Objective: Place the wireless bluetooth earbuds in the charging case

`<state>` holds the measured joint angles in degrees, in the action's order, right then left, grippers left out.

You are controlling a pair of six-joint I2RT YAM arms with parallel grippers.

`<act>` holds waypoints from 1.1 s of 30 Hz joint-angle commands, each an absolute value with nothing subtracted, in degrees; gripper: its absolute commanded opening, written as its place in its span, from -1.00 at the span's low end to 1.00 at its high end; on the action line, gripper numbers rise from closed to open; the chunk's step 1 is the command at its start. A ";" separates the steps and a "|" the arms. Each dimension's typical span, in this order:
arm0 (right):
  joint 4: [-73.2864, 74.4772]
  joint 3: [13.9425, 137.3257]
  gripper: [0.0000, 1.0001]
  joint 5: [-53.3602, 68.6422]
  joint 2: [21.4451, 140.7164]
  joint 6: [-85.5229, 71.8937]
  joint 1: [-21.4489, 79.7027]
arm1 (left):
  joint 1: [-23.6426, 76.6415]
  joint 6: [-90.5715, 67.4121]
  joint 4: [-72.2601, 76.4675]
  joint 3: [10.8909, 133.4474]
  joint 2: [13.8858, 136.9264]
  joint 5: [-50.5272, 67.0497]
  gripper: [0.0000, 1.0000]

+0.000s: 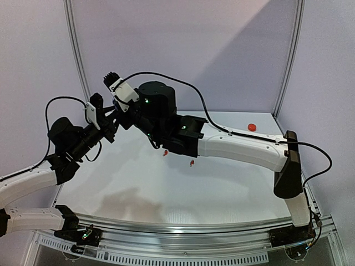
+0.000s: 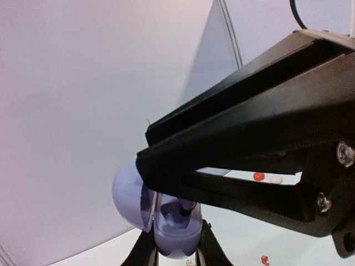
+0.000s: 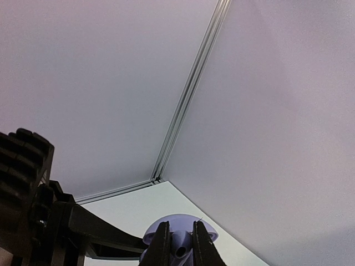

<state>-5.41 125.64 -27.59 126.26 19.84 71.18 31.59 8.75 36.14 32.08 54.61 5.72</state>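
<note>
My left gripper is shut on an open bluish-lilac charging case and holds it up in the air, lid swung to the left. My right gripper is shut on a bluish-lilac earbud, with its tips right at the case's open cavity. The case's rim shows behind the right fingers. In the top view the two grippers meet at the back left; case and earbud are hidden there. Two red earbuds lie on the table.
A red case sits at the back right of the table; the left wrist view shows it beside a white case. The right arm stretches across the table's middle. Walls close off the back and sides.
</note>
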 commanded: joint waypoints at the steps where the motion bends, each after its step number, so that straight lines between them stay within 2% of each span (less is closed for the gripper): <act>1: -0.94 123.94 -1.00 -28.88 129.11 20.20 70.89 | 30.94 8.08 41.09 32.43 53.61 5.39 -1.00; 6: -0.09 123.84 -0.86 -29.06 129.03 20.57 70.86 | 30.94 8.18 40.89 32.43 53.68 5.10 -1.00; 17: -0.11 123.97 -0.84 -27.87 129.55 19.52 70.89 | 30.98 7.18 40.80 32.43 53.70 4.91 -1.00; 23: -0.09 123.97 -0.73 -27.58 129.56 18.76 70.92 | 30.94 6.69 40.56 32.56 53.78 4.62 -1.00; 33: 1.03 124.12 -0.72 -26.85 130.08 17.95 70.87 | 30.85 6.52 40.41 32.61 53.74 4.41 -1.00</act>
